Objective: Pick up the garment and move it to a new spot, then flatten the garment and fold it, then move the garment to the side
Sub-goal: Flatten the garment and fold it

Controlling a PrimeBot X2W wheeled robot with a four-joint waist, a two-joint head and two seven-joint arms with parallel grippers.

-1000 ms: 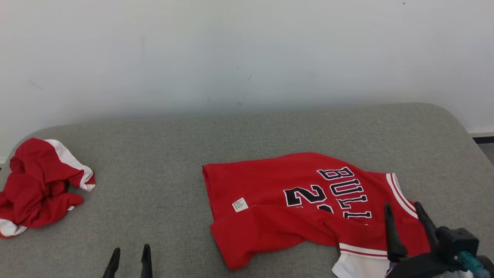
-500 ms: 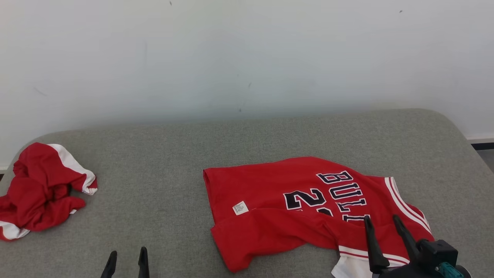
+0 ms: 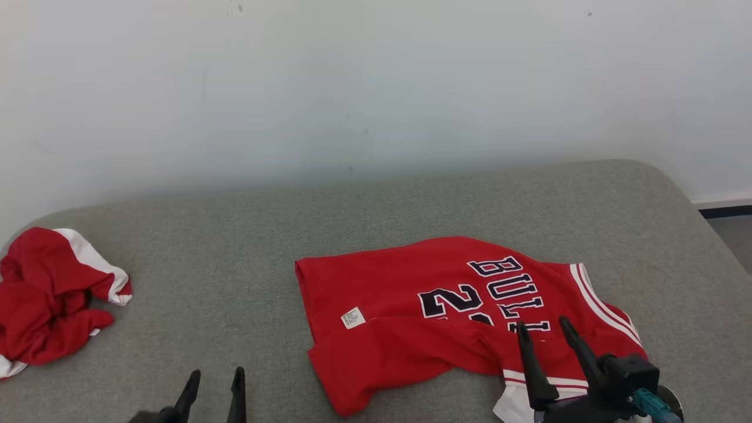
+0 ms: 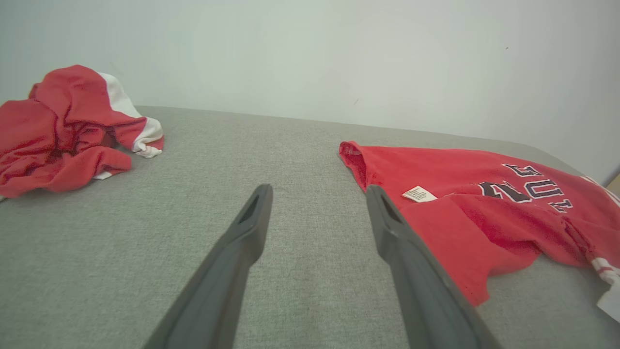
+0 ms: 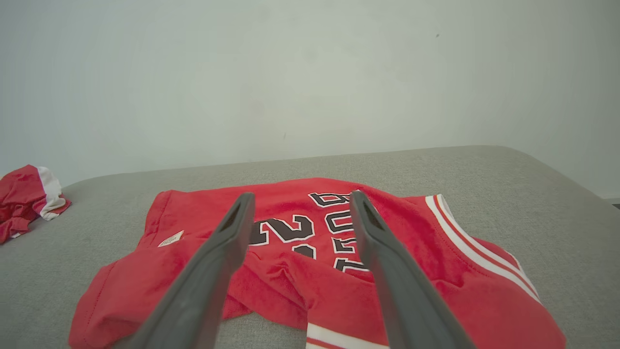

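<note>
Right fingers: spread apart with nothing between them. My right gripper [image 3: 541,324] hangs over the near right part of the jersey [image 3: 405,288], by the striped trim. It doesn't touch the cloth.
Left fingers: also apart and empty. My left gripper [image 3: 216,372] sits low over the bare table [image 3: 235,235], left of the jersey and clear of it.
Why placed so: my guess is the right side is lined up to pinch the near right edge, while the left is already moving towards the jersey's left end to grip it.
Jersey, where: lying right of centre on the grey table, with its near right corner close to the front edge.
Jersey, look: red with dark white-edged lettering and a number, and white-and-red stripes at the right end. The near strip is turned up over the front and covers part of the number. That flap is rumpled; the far half lies fairly flat.
Tag: a small white label [image 3: 352,318] shows just above the flap's left end.
Other cloth: a crumpled red-and-white heap [image 3: 53,305] sits at the far left, well apart.
Step, as I judge it: still flattening, before the fold, not yet moved aside.
</note>
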